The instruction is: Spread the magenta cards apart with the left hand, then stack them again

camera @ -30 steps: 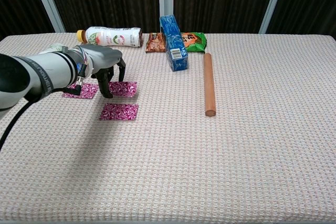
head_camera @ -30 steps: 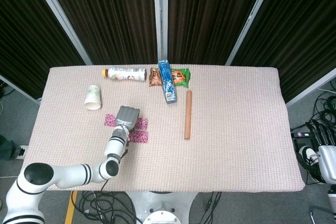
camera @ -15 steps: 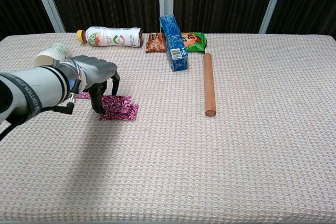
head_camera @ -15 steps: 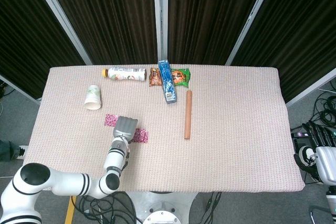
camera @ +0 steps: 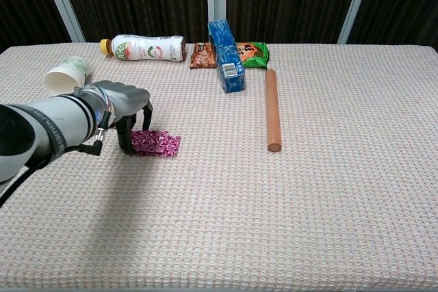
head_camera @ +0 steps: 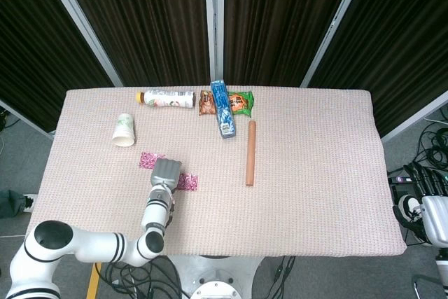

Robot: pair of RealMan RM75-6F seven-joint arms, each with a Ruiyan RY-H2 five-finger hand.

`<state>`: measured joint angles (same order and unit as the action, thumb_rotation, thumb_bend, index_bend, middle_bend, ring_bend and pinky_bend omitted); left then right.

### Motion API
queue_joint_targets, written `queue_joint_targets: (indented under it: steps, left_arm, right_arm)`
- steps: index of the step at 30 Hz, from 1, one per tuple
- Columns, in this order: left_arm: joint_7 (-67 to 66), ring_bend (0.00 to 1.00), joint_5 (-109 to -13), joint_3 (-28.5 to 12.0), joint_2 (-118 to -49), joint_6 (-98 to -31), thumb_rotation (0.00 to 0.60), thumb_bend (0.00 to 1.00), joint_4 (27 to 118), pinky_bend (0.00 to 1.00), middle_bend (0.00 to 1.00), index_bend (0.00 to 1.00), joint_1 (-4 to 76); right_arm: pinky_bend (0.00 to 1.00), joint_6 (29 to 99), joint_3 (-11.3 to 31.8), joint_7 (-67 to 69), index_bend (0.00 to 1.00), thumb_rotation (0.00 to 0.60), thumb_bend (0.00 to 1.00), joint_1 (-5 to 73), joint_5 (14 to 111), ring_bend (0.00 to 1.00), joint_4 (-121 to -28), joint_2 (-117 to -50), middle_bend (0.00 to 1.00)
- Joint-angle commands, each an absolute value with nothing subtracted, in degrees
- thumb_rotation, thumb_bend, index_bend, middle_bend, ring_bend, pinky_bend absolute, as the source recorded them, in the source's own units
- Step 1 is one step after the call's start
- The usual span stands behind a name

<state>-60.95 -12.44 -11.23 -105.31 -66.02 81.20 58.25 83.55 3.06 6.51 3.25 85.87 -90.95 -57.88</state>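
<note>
Magenta patterned cards lie left of the table's middle. In the head view one card [head_camera: 148,160] shows at the far left of my left hand [head_camera: 166,171], and another card [head_camera: 187,182] sticks out on its right. The chest view has two cards [camera: 156,143] overlapping each other. My left hand [camera: 123,104] arches over their left end, fingertips [camera: 126,143] pressing down on the cards. The leftmost card is hidden behind my forearm in the chest view. My right hand [head_camera: 425,185] hangs off the table's right edge, its fingers too small to read.
A lying bottle [camera: 142,47], a tipped paper cup [camera: 65,74], a blue box [camera: 226,46] and two snack packets [camera: 246,52] line the far side. A wooden rod [camera: 272,109] lies right of the cards. The table's front edge [head_camera: 280,251] is near.
My left hand has slid toward the near edge, dragging the farther card down until it overlaps the nearer one. The leftmost card is now covered by my arm in the chest view.
</note>
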Motion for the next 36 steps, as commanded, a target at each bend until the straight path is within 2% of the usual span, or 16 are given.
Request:
queue_joint_targets:
  steps: [1,36]
  left_arm:
    - [-61.2,0.84,-12.3,-11.4,-105.5,-66.0,0.600,0.27,81.2,0.93,0.82,0.44,58.2]
    - [-64.2,0.83,-10.4,-13.1,-106.9,-65.9,0.600,0.26,81.3,0.92,0.82,0.38,58.6]
  right_arm:
    - [0.00,83.6,3.0,6.5,0.04,0.542,0.24,3.2,85.9,0.00,-90.9,-57.9,0.01]
    - [0.00,83.8,2.9,7.0,0.04,0.541,0.24,2.8,85.5,0.00,-90.6,-57.5,0.02]
